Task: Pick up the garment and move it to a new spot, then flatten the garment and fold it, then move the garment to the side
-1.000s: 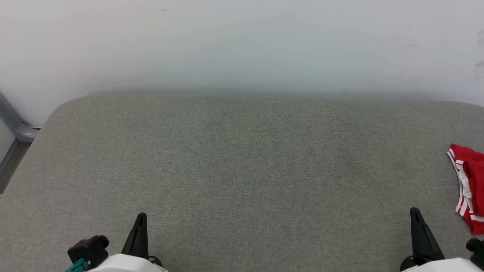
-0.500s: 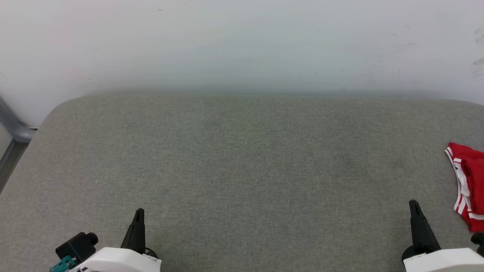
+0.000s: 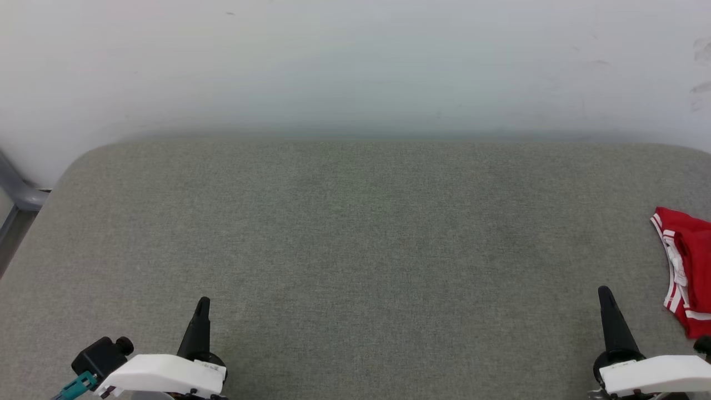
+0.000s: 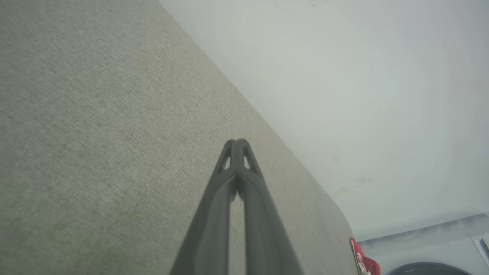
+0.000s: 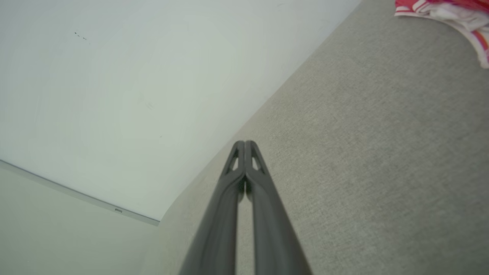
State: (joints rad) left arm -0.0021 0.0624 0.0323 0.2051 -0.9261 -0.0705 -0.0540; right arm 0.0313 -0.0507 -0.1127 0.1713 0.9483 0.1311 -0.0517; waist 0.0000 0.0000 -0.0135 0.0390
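- The shirt [image 3: 686,261] lies folded at the far right of the grey padded top [image 3: 355,233]. The edge of the head view cuts part of it off. What shows is red cloth, a bit of white and red-and-white striped trim.
- The right gripper [image 3: 604,291] sits low at the near right. Its two dark fingers are pressed together to a single point, with nothing between them. The shirt is near it, a little further out and to its right, not touching.
- The left gripper [image 3: 203,303] sits at the near left, fingers likewise pressed together and empty, well apart from the shirt.
- Both grippers point towards the pale wall [image 3: 355,66] behind the padded top.
- A grey metal bar [image 3: 19,194] shows past the top's left corner.
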